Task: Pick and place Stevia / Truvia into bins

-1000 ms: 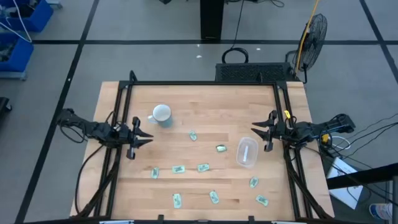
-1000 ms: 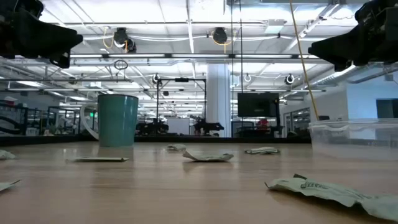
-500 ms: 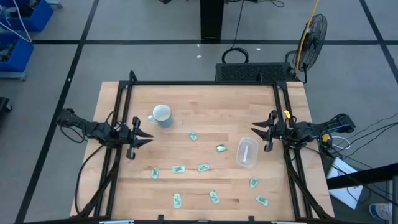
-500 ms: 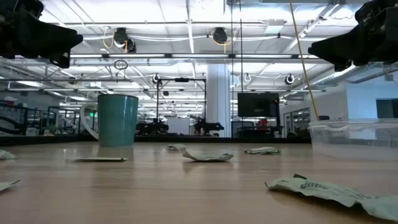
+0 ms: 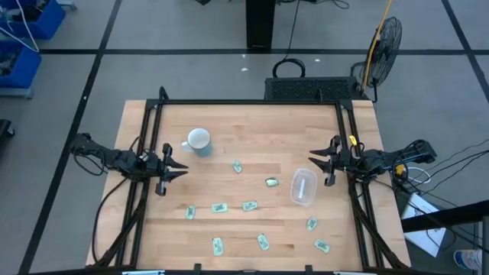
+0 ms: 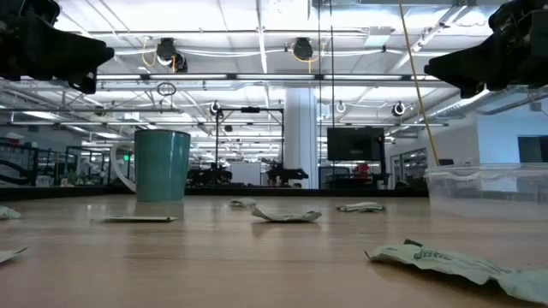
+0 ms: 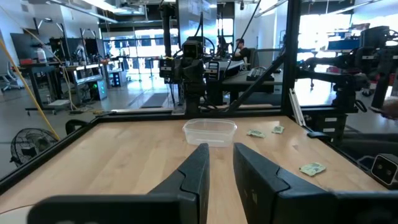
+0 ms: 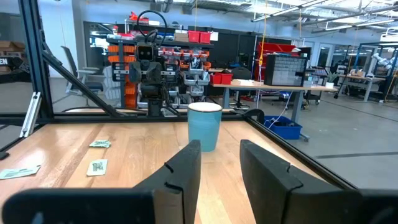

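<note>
Several small pale green and white packets lie flat and scattered over the wooden table, among them one [image 5: 238, 166] near the middle, one [image 5: 270, 182] beside the tub, and one [image 5: 218, 245] by the near edge. The clear tub [image 5: 303, 187] stands toward the table's right; it also shows in the left wrist view [image 7: 209, 131]. My left gripper [image 5: 182, 169] hovers open at the table's left side, above the surface. My right gripper [image 5: 312, 160] hovers open at the right side, just beyond the tub's far end. Neither touches anything.
A mug [image 5: 199, 140], white from above and teal from the side [image 6: 163, 164], stands upright toward the far left. A black metal frame [image 5: 252, 102] runs along the far, left and right edges. Wood with packets on it lies between the two grippers.
</note>
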You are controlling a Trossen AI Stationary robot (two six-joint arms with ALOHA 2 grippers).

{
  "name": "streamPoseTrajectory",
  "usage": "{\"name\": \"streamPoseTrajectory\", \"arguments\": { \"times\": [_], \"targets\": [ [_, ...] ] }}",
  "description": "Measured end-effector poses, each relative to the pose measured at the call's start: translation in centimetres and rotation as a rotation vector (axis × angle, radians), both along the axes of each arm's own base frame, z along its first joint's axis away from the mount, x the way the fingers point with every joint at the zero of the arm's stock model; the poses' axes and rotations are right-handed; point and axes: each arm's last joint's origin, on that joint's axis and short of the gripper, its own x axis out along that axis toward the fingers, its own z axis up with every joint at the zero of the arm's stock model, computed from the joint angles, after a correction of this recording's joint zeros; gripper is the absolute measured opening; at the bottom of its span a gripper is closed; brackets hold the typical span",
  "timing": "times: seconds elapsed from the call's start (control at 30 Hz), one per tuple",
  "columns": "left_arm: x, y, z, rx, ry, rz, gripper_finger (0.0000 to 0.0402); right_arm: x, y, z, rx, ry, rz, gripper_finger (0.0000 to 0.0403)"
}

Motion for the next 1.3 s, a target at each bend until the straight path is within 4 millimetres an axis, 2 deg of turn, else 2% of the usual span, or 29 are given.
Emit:
{"name": "streamPoseTrajectory", "arguments": {
  "times": [0.53,0.83,1.3],
  "targets": [
    [0.0,0.0,-0.02,0.009,0.001,0.0,0.0079,0.0,0.0,0.0,0.0,0.0,0.0,0.0105],
    [-0.11,0.62,0.74,-0.047,-0.066,0.202,0.0079,0.0,0.0,0.0,0.0,0.0,0.0,0.0105],
    [-0.13,0.69,0.81,-0.068,-0.073,0.221,0.0079,0.0,0.0,0.0,0.0,0.0,0.0,0.0105]
  ]
}}
